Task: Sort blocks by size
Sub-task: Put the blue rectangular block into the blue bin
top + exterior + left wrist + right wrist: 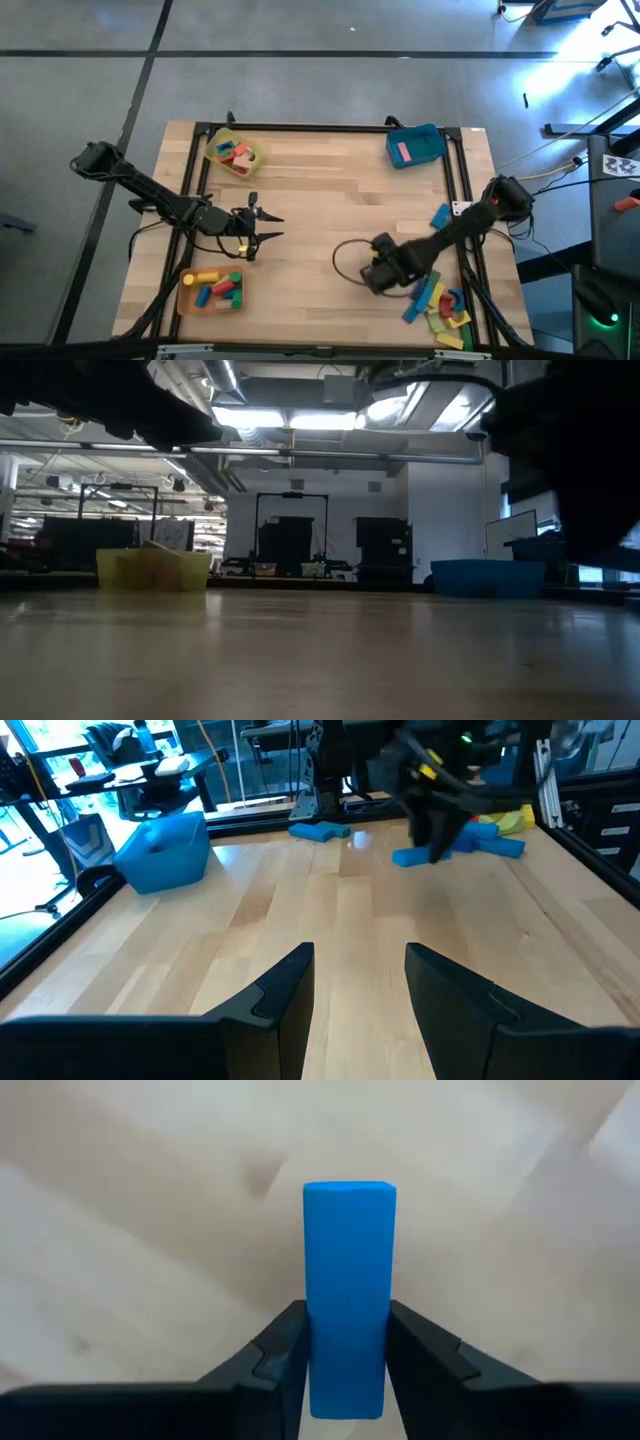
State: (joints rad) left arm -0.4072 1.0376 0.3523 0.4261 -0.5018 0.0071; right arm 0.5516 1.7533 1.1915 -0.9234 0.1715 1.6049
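My right gripper [345, 1330] is shut on a blue bar block [349, 1260] over the table's near right part [372, 275]. A heap of loose blocks [438, 303] in blue, green, yellow and red lies on the table just right of it. Two blue blocks lie apart, farther back. My left gripper [360, 990] stands open over the left middle of the table [268, 228], with nothing between its fingers. My right gripper pinches the blue bar's two long sides [312, 1342] between its two fingers, toward one end of the bar. The fingers come from above, pointing steeply down, and lie across the bar. The bar sticks out past them, about level, above the tabletop.
A yellow tray [214, 146] with blocks stands at the far left, a blue tray [425, 140] with a pink block at the far right, and an orange tray [188, 298] with blocks at the near left. A black cable loop [345, 262] lies by the right gripper.
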